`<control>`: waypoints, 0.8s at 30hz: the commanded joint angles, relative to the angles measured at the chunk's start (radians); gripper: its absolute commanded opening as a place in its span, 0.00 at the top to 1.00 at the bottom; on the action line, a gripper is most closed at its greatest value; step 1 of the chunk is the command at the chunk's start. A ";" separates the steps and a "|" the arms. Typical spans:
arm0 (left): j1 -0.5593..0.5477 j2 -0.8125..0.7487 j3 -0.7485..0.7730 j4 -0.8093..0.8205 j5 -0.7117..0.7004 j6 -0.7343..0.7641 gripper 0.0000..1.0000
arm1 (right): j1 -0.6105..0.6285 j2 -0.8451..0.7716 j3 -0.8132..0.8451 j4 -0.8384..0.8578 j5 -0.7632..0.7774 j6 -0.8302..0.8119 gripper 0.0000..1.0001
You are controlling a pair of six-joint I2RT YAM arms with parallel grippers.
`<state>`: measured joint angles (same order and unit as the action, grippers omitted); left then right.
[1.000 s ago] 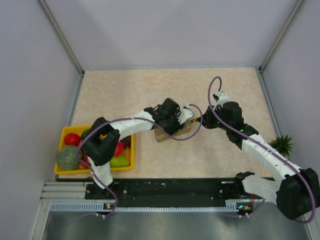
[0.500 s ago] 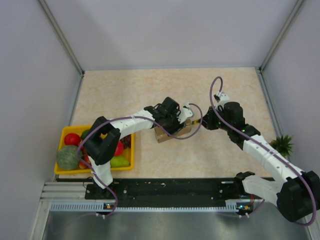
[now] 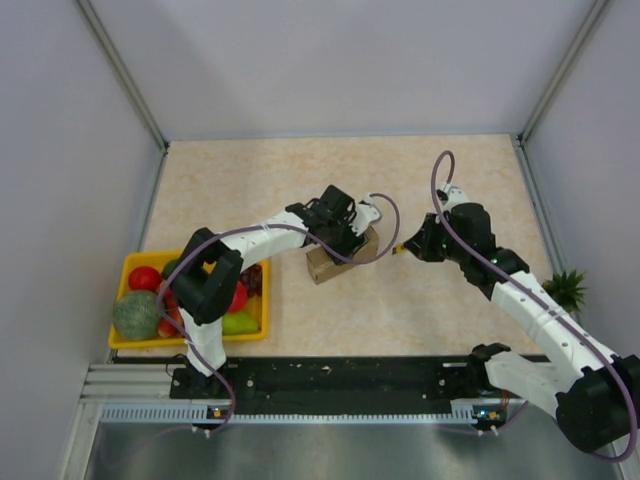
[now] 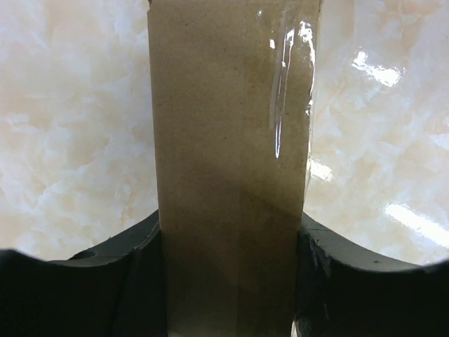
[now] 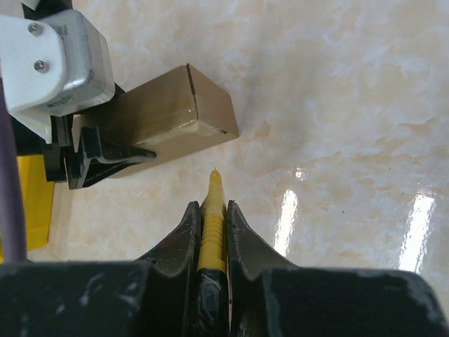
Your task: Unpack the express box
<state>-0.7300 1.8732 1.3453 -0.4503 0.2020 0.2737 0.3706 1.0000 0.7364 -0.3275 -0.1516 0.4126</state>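
Note:
The express box (image 3: pixel 328 263), a small brown cardboard box with clear tape along one edge, sits between my left gripper's (image 3: pixel 348 238) black fingers (image 4: pixel 133 260), which press on its two long sides. In the left wrist view the box (image 4: pixel 228 161) fills the middle, over the marbled tabletop. My right gripper (image 3: pixel 408 247) is shut on a yellow, ribbed, pointed tool (image 5: pixel 212 200). The tool's tip stands a short way off the box's (image 5: pixel 161 116) near end, not touching it. The left gripper's fingers (image 5: pixel 98 154) clamp the box at the left of the right wrist view.
A yellow fruit tray (image 3: pixel 134 262) with red and green fruit stands at the near left, and its corner (image 5: pixel 28 210) shows in the right wrist view. A small green plant (image 3: pixel 565 289) sits inside the right wall. Grey walls surround the table.
My left gripper has turned slightly in place with the box, leaving it more slanted. The right gripper with the yellow tool has drawn back to the right, widening the gap.

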 commanded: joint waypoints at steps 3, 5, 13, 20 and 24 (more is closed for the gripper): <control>0.003 -0.019 0.045 0.019 0.056 -0.073 0.34 | -0.007 -0.020 0.084 0.001 0.027 0.032 1.00; 0.003 -0.034 0.038 0.042 0.072 -0.083 0.01 | -0.007 -0.009 0.084 -0.001 0.015 0.034 1.00; 0.014 -0.123 0.025 0.107 0.151 -0.156 0.01 | -0.009 0.041 0.090 0.004 -0.055 0.014 1.00; 0.035 -0.279 -0.076 0.228 0.044 -0.206 0.01 | 0.016 0.094 0.041 0.070 -0.092 0.069 1.00; 0.067 -0.354 -0.201 0.311 -0.149 -0.271 0.01 | 0.048 0.135 0.012 0.152 -0.095 0.126 1.00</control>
<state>-0.6968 1.5948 1.2350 -0.2562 0.2337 0.0761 0.3859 1.1065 0.7681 -0.3008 -0.2234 0.4767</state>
